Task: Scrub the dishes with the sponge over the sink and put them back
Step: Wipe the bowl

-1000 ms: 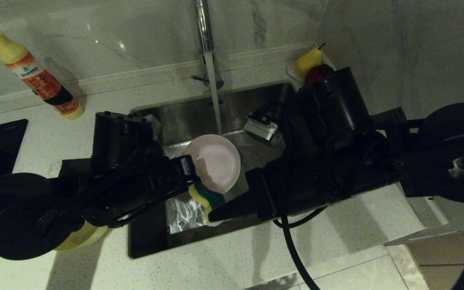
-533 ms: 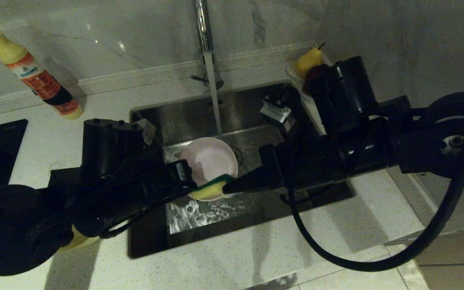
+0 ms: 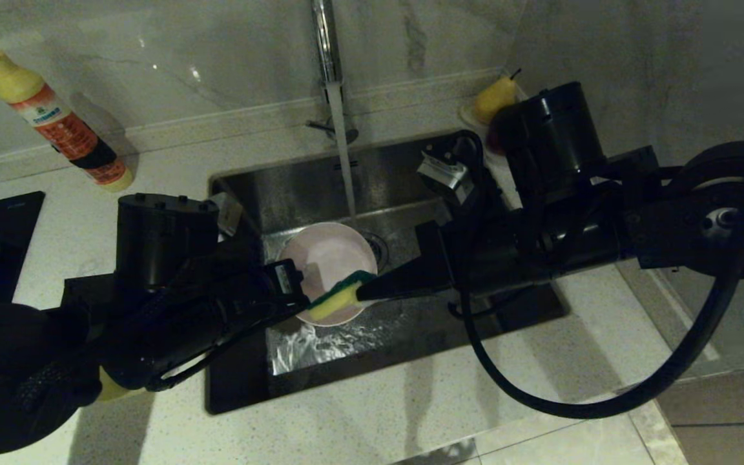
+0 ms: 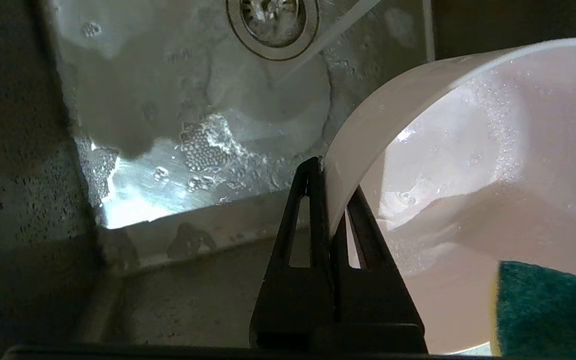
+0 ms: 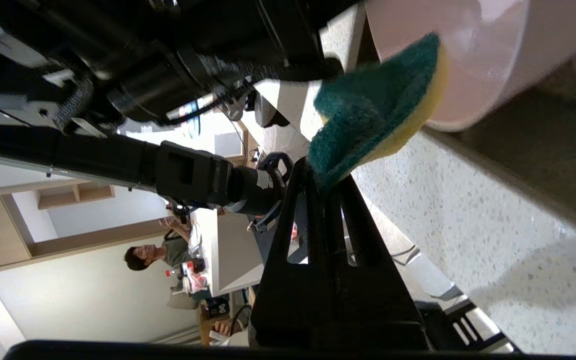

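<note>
Speckled countertop point(image 3: 411, 413) surrounds the sink point(image 3: 404, 174); water runs from the tap point(image 3: 324, 39); the pink bowl point(image 3: 330, 265) is pinched at its rim by the left gripper point(image 4: 329, 172) above the basin; the sponge point(image 3: 340, 297) is clamped by the right gripper point(image 5: 324, 180) against the bowl; a seated person point(image 5: 153, 257) is seen only in the right wrist view.

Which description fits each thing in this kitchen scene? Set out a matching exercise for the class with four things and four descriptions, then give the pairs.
Things:
1. pink bowl
2. sponge
3. detergent bottle
4. pear

Descriptions:
A. stands on the counter, far left of the tap
B. rim pinched in the left pincer, over the sink
C. sits at the sink's far right corner
D. pinched in the right pincer, against the bowl's near rim

Pairs: 1-B, 2-D, 3-A, 4-C
</note>
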